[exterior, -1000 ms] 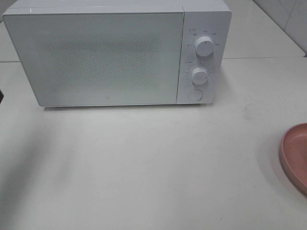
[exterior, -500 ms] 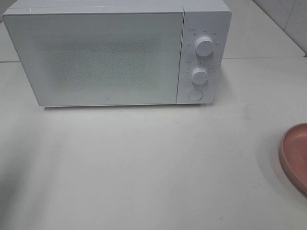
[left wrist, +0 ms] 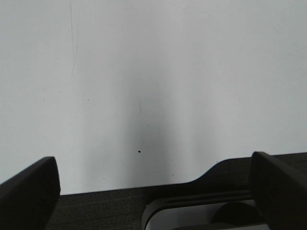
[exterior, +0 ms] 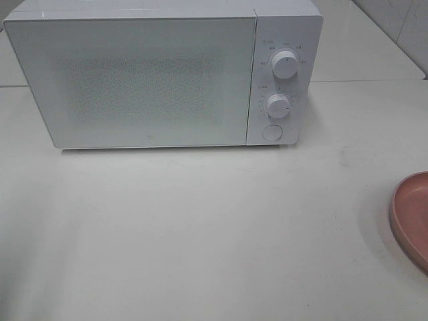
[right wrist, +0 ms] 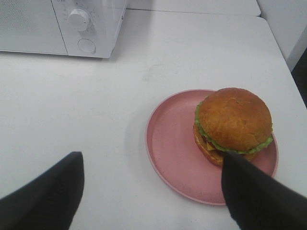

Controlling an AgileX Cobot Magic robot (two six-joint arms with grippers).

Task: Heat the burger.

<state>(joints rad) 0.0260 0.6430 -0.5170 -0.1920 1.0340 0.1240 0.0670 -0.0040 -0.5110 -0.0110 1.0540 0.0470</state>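
The left gripper (left wrist: 153, 191) hangs with jaws wide apart over bare white table (exterior: 200, 234). The microwave (exterior: 147, 80) stands behind, door closed, 2 knobs right. The burger (right wrist: 233, 125) sits upright, bun dome up, off-centre on the pink plate (right wrist: 172, 143), no long axis. The right gripper (right wrist: 153, 191) hovers spread, empty, 1 finger overlapping the burger's edge.

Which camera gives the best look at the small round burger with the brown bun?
The right wrist view: the small round burger with the brown bun sits whole on the round pink plate. The exterior high view catches only the plate's edge, no burger. The left wrist view shows neither.
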